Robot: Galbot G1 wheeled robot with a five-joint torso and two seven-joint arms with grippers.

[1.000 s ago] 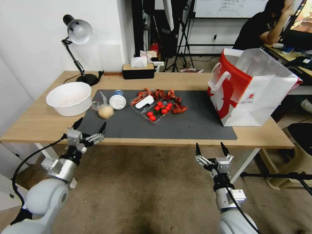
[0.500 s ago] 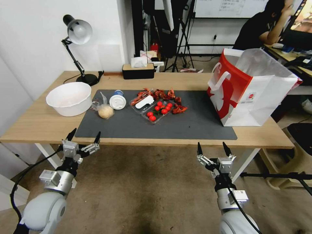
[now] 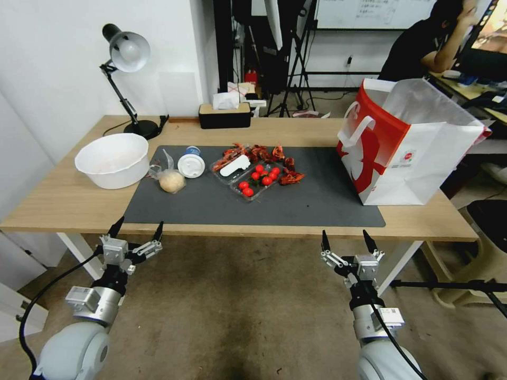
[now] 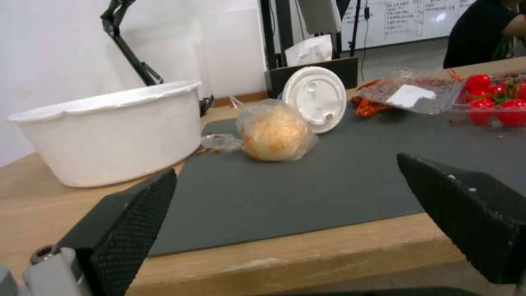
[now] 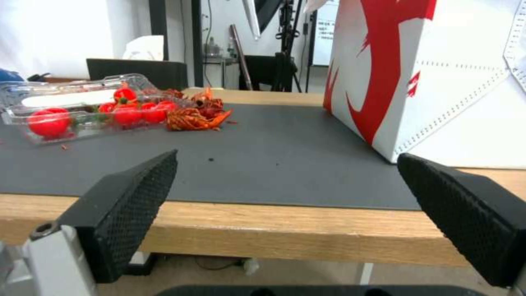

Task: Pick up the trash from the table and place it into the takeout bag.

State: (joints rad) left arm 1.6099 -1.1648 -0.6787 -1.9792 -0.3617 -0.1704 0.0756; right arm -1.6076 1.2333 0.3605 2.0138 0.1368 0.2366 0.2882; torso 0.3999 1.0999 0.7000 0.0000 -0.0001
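My left gripper (image 3: 136,232) and right gripper (image 3: 344,241) are in front of the table (image 3: 63,203) front edge, both spread wide, holding nothing. Trash sits on the mat: bagged bun (image 3: 171,181), lidded cup (image 3: 190,164), clear tub (image 3: 256,180) (tomatoes inside, probably). Takeout bag (image 3: 422,153) stands upright at my right.
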